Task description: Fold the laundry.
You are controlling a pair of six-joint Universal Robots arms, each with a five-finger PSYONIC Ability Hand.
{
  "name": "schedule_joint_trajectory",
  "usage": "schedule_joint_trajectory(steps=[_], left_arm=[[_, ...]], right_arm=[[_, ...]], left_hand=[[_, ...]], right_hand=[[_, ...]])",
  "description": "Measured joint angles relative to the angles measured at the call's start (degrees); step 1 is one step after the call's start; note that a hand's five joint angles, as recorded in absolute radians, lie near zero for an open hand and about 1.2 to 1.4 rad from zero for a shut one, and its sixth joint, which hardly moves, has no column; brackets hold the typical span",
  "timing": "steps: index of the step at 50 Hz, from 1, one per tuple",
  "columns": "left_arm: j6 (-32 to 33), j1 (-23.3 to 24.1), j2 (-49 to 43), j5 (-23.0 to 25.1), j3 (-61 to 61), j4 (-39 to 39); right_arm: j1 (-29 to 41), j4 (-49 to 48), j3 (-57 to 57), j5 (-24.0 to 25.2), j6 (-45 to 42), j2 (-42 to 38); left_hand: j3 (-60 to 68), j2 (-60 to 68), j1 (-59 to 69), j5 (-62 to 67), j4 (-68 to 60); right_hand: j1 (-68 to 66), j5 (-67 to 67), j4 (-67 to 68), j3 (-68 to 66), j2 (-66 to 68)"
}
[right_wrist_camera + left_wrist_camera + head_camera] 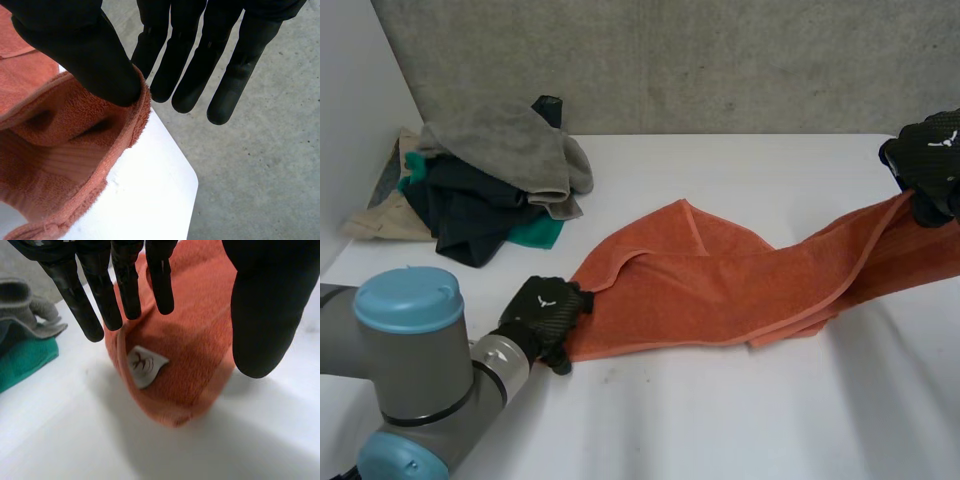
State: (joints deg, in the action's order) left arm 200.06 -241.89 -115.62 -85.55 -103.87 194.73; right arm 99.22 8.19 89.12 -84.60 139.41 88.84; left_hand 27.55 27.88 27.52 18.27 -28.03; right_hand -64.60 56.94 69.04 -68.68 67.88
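Note:
An orange towel (720, 290) lies stretched across the white table (720, 420), partly folded over itself. My left hand (545, 312) is at the towel's near left end. In the left wrist view its fingers (125, 285) are straight and spread above the towel's corner (195, 340), which rests on the table with a white label (145, 365) showing. My right hand (932, 160) holds the towel's other end lifted off the table at the far right. In the right wrist view its thumb (85, 55) pinches the towel's hem (60, 165) against the fingers.
A pile of other laundry (490, 180), grey, dark, green and beige, sits at the back left. Beneath my right hand lie the table's corner (150, 190) and the concrete floor (260, 175) beyond it. A concrete wall stands behind the table.

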Motion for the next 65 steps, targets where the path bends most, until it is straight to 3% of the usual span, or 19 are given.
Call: schedule_joint_trajectory(steps=[10,16,21,27,35,40,41,45,48,49,51,53,65], left_arm=[[4.3,-0.1,-4.1,-2.3,2.6,1.3],[4.7,-0.5,-5.4,-2.1,4.3,2.1],[4.6,-0.5,-5.3,-2.0,5.5,2.4],[4.6,-0.2,-5.4,-1.9,6.2,2.4],[4.7,-0.1,-5.7,-1.8,6.3,2.3],[4.7,-0.1,-5.7,-1.8,6.6,2.4],[4.7,-0.2,-5.7,-1.7,6.7,2.4],[4.6,-0.2,-5.7,-1.7,6.8,2.3],[4.6,-0.1,-5.6,-1.7,6.7,2.3],[4.6,-0.1,-5.6,-1.7,6.7,2.3],[4.6,0.1,-5.6,-1.7,6.7,2.2],[4.6,0.1,-5.6,-1.7,6.7,2.0],[4.7,0.2,-5.6,-1.7,6.7,1.3]], right_arm=[[0.1,-2.1,1.8,0.0,0.0,0.0],[0.1,-2.6,2.6,0.0,0.0,-0.1],[0.0,-2.6,3.0,0.0,-0.1,0.0],[0.0,-2.6,3.6,0.0,-0.1,0.0],[0.1,-2.7,4.4,0.1,-0.1,0.0],[0.1,-2.8,4.5,0.1,-0.1,0.0],[0.1,-2.8,4.6,0.1,-0.1,0.0],[0.1,-2.8,4.7,0.1,-0.1,0.0],[0.0,-2.8,4.8,0.1,-0.1,0.0],[0.0,-2.8,4.8,0.0,-0.1,0.0],[0.0,-2.8,4.9,0.1,-0.1,0.0],[0.0,-2.7,5.1,0.1,-0.1,0.0],[0.1,-2.9,5.8,0.1,-0.1,0.0]], left_hand=[[9.5,9.1,9.9,6.5,-8.7],[26.9,29.1,22.0,8.8,-29.5],[23.7,23.4,22.5,8.8,-23.5],[13.6,13.6,13.3,8.8,-12.8],[13.5,13.4,13.9,8.8,-12.6],[28.4,28.4,30.8,8.8,-28.2],[36.5,36.5,38.7,8.8,-36.4],[40.4,40.4,39.8,8.8,-40.3],[32.7,31.8,31.5,24.4,-32.2],[31.4,30.5,30.0,24.3,-30.9],[16.9,16.3,14.2,15.0,-16.1],[10.7,10.2,9.3,9.6,-10.0],[10.2,10.0,10.2,9.3,-9.4]], right_hand=[[0.0,0.0,0.0,0.0,0.0],[0.0,0.0,0.0,0.0,0.0],[0.0,0.0,0.0,0.0,0.0],[0.0,0.0,0.0,0.0,0.0],[0.0,0.0,0.0,0.0,0.0],[0.0,0.0,0.0,0.0,0.0],[0.0,0.0,0.0,0.0,0.0],[0.0,0.0,0.0,0.0,0.0],[0.0,0.0,0.0,0.0,0.0],[0.0,0.0,0.0,0.0,0.0],[0.0,0.0,0.0,0.0,0.0],[0.0,0.0,0.0,0.0,0.0],[0.0,0.0,0.0,0.0,0.0]])
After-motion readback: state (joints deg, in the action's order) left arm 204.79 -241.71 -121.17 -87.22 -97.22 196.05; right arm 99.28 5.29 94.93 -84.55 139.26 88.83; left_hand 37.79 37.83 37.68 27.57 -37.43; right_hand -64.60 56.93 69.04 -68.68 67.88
